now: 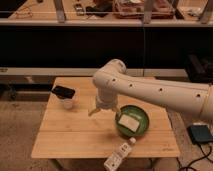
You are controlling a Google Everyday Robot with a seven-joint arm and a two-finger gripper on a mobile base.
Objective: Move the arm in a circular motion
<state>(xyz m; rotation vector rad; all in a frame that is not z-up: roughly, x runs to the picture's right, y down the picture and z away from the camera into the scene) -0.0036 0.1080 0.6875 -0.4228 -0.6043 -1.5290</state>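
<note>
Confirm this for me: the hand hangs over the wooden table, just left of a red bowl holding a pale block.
Wrong on colour: the camera view shows the bowl is green, not red. The rest stands: the hand hangs over the wooden table, just left of that bowl holding a pale block.

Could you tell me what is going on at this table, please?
A large white robot arm of thick rounded segments reaches in from the right over a light wooden table. Its pale gripper hangs above the middle of the tabletop, just left of a round green bowl holding a pale block. A white bottle lies at the front edge.
</note>
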